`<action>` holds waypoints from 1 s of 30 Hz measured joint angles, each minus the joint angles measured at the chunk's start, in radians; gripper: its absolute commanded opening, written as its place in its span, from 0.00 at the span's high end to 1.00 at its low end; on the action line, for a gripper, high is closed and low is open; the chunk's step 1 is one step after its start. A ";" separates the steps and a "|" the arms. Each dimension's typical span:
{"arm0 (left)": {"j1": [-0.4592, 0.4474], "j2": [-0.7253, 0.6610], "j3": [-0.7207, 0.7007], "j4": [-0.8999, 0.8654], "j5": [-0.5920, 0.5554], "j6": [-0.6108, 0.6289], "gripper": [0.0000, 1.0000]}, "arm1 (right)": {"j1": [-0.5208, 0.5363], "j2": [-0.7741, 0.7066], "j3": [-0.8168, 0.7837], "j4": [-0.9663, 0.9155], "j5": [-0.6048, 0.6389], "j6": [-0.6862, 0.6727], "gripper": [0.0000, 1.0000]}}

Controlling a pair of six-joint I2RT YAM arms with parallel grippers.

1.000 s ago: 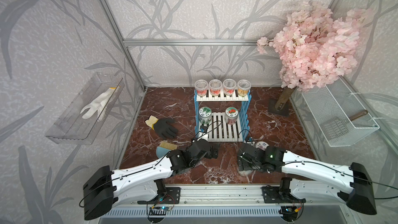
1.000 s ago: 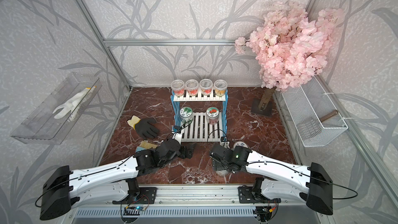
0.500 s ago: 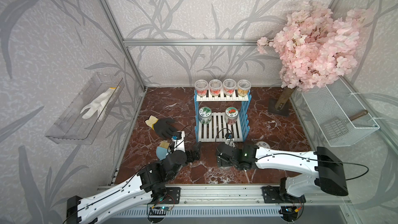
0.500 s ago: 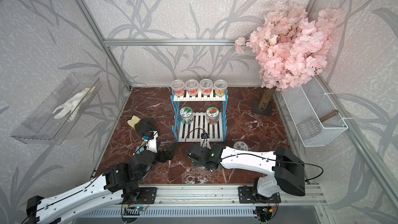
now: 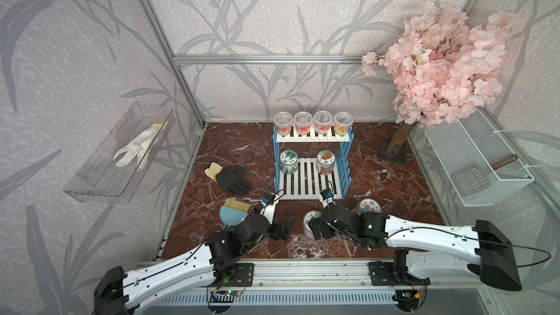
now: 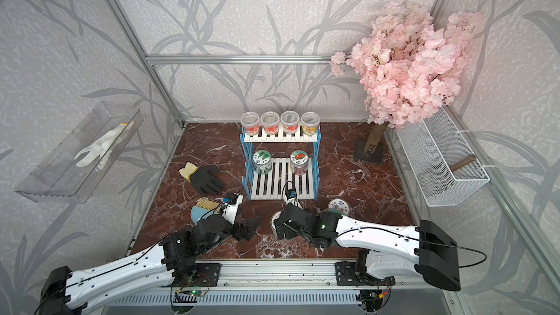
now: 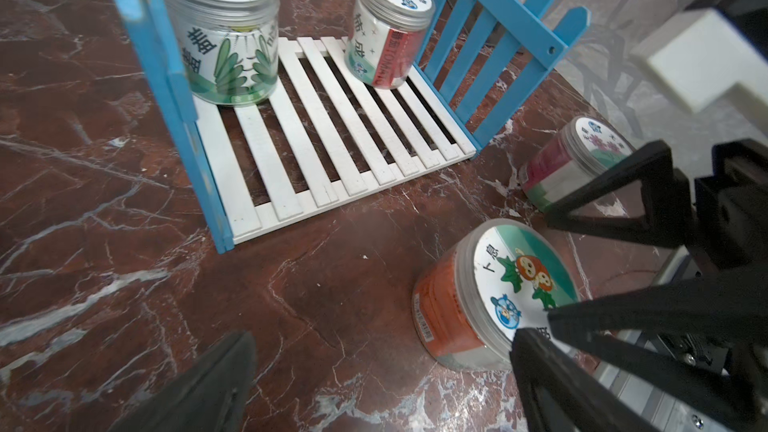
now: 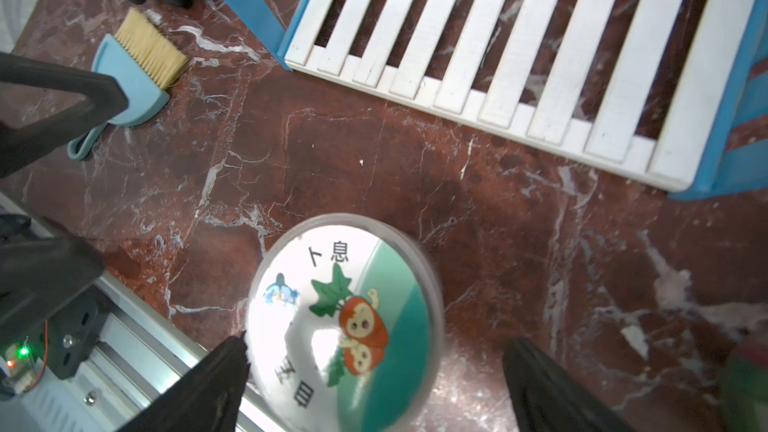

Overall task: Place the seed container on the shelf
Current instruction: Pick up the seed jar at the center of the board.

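On the wall at the far left a clear plastic tray (image 5: 91, 189) is mounted, and a white glove (image 5: 138, 150) is laid in it. On the red marble floor (image 5: 242, 146) a black glove (image 5: 233, 178) is seen, and nearer the front a blue hand brush (image 5: 230, 218) with pale bristles. The left gripper (image 5: 286, 228) is held low over the floor just beside the brush, its jaws spread wide with nothing between them, so it is released. Behind it, mid-floor, the shelf (image 5: 344, 165) is set. Four clear cups (image 5: 313, 122) are lined along its upper tier, and two lidded jars, a green-leaf jar (image 5: 288, 159) and a red-label jar (image 5: 325, 159), are stood at the back of its lower tier. The seed container (image 8: 345, 317), marked by an orange carrot figure on its lid, is found upright on the floor in front of the shelf, not on it, near the front rail (image 5: 303, 265). The right gripper (image 8: 376, 344) is poised over it with jaws parted wide to either side of the lid; no grasp is made, and whether a fingertip touches the rim cannot be told. Just to the right a flower-lid jar (image 5: 368, 206) is stood on the floor. Farther right a pink blossom tree (image 5: 439, 65) is set in the back corner, and a white wire basket (image 5: 472, 189) is hung on the wall — a brown stick-like item (image 5: 504, 161) is lying in it.
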 measured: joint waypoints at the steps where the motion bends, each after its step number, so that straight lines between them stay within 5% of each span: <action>1: 0.000 0.005 -0.003 0.013 0.010 0.013 0.00 | -0.027 -0.040 -0.038 0.037 -0.032 -0.058 0.01; 6: 0.000 0.057 -0.002 0.056 0.054 0.089 0.00 | -0.174 -0.166 -0.206 0.251 -0.233 -0.343 0.00; 14: 0.000 0.138 -0.001 0.065 0.093 0.180 0.00 | -0.193 -0.126 -0.300 0.473 -0.379 -0.714 0.01; 30: 0.000 0.184 0.019 0.076 0.164 0.264 0.00 | -0.282 0.016 -0.321 0.658 -0.641 -0.863 0.01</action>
